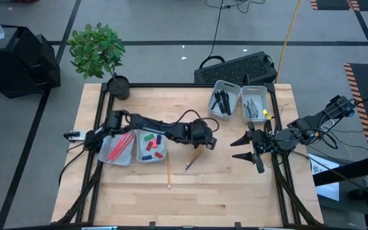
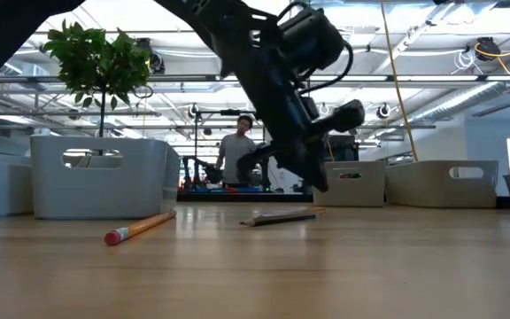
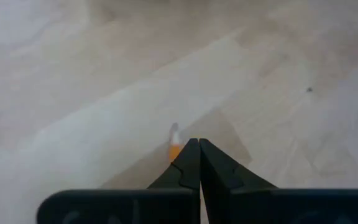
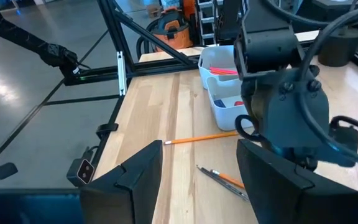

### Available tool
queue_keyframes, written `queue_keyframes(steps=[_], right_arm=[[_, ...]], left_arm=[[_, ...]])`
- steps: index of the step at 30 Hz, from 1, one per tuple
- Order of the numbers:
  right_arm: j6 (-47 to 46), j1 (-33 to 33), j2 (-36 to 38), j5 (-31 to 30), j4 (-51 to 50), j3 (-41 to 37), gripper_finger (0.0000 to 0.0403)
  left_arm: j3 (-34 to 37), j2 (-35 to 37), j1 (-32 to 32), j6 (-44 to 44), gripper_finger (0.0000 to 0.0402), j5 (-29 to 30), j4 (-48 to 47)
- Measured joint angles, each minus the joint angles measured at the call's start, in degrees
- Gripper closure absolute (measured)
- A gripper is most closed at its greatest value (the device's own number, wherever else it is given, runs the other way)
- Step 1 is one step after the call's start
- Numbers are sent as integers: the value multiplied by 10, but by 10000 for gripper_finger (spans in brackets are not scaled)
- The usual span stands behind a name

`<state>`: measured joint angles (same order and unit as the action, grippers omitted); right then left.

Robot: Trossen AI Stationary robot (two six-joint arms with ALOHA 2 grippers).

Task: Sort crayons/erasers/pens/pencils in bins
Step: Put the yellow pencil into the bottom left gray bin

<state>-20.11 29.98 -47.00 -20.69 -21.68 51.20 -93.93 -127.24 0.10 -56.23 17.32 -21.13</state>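
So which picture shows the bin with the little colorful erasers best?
The high view: it looks straight down into the eraser bin, so the red, green and blue erasers inside show. The right wrist view catches that bin from the side, partly behind the left arm. The low view shows only bin walls; the left wrist view shows none.

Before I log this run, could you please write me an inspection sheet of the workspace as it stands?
Surface: wooden table, nothing else seen.
Job's things: left bins hold pink-red pencils and erasers; right bins hold pens and grey sticks. Two loose pencils and a dark stick lie mid-table.
Clutter: potted plant at a far corner.
Grippers: left gripper shut above the loose sticks; right gripper open at the right edge.
Cables: black loop on the left arm.
Surroundings: black case beyond the table; a person in the room.
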Motion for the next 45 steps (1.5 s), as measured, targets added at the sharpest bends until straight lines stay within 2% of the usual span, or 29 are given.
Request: queue_keyframes(steps=[5,10,13,16,21,27,29,31,34,39,45], right_arm=[[-2,0,0,13,-1,0,202],[-2,0,0,13,-14,0,202],[-1,0,0,12,-21,0,202],[0,0,0,12,-25,0,202],[7,0,0,12,-33,0,202],[13,0,0,12,-39,0,202],[22,0,-2,10,-39,0,202],[30,0,-5,1,-39,-1,202],[32,2,-14,-28,-25,-10,202],[32,5,-25,-33,30,-61,202],[35,14,-26,-33,119,-119,202]], left_arm=[[-3,2,-11,52,388,19,19],[-35,6,-55,71,398,104,4],[-44,7,-85,48,397,167,2],[-41,5,-95,-10,397,200,-30],[-21,2,-88,-18,386,204,-32],[-13,-21,-84,24,299,199,25],[-12,-22,-87,22,271,193,17],[-13,-26,-93,20,258,216,18],[-17,-32,-108,38,261,259,-14],[-21,-29,-121,61,282,272,-9],[-21,-36,-112,51,286,276,-13]])
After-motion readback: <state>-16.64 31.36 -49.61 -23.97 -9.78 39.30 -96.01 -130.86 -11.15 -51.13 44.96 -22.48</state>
